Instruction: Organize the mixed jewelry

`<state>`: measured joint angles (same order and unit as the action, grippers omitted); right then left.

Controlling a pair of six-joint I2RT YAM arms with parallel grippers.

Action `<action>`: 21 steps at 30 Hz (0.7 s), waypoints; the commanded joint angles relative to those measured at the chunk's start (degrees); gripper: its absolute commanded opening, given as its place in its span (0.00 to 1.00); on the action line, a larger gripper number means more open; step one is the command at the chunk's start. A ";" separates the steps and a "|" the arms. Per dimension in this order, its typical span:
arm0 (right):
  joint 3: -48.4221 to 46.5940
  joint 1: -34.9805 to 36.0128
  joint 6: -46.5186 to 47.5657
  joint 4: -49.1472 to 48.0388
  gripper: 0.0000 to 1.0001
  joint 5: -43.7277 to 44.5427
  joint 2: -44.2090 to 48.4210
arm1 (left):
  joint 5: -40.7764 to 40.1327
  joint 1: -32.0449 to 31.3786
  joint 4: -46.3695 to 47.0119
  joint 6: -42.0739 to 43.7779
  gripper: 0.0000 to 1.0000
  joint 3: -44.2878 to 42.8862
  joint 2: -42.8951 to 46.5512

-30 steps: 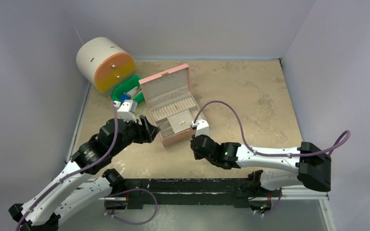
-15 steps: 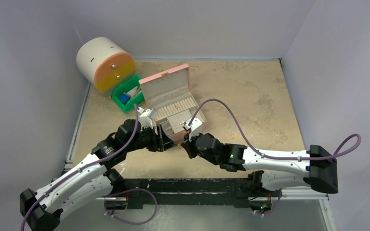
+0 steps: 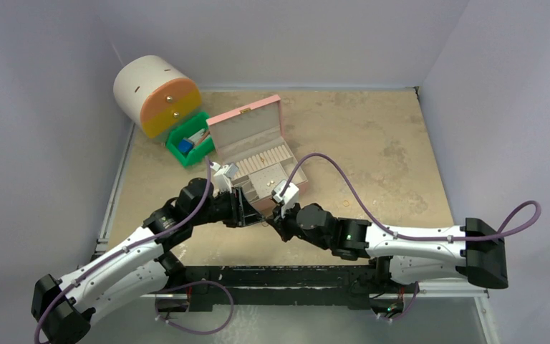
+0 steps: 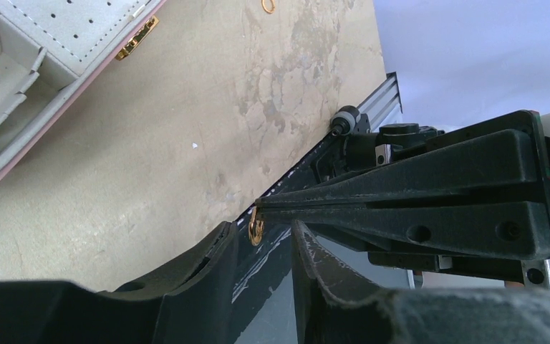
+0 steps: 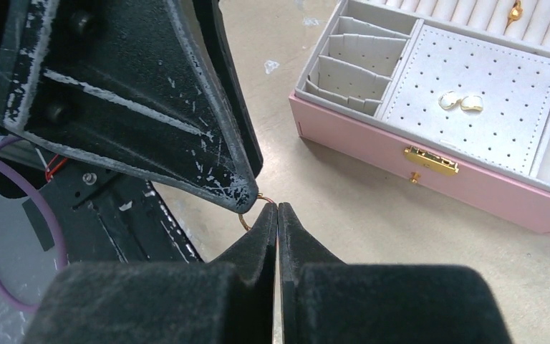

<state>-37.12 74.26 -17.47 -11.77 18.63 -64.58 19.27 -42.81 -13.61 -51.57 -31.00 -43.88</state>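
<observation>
1. Table [image 3: 372,143] first: tan top, with the open pink box [image 3: 247,125] left of the middle, lid up on its far side.
2. Both hands meet just in front of the box, toward the near edge.
3. Right hand [image 5: 278,211] is clenched tight, pinching a tiny gold ring [image 4: 256,229] at its very tips.
4. Left hand [image 4: 261,240] has its fingers apart, that ring sitting in the gap.
5. Small stuff: two pale earrings [image 5: 462,101] on the box's dotted pad, a second ring [image 5: 515,11] in the rolls, one loose ring [image 4: 268,6] on the table near the box.
</observation>
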 commanded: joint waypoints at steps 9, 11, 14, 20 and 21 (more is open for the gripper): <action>1.06 0.84 1.13 -5.18 0.00 0.40 2.85 | 2.09 0.13 4.55 -0.74 0.25 0.46 -0.85; 1.11 0.88 1.04 -5.28 0.00 0.50 3.00 | 2.22 0.10 4.65 -0.77 0.24 0.54 -0.96; 1.26 0.88 0.97 -5.45 0.00 0.63 3.27 | 2.52 0.09 4.95 -0.91 0.22 0.55 -0.95; 2.12 1.00 0.35 -6.48 0.00 1.24 4.14 | 2.73 0.16 5.29 -1.05 0.19 0.60 -1.29; 2.14 0.98 0.27 -6.46 0.00 1.22 4.19 | 2.93 0.13 5.39 -1.05 0.18 0.63 -1.36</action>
<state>-35.46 74.78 -16.93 -14.22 18.59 -62.28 20.91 -42.81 -11.57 -51.94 -30.28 -45.12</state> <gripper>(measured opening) 0.004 0.192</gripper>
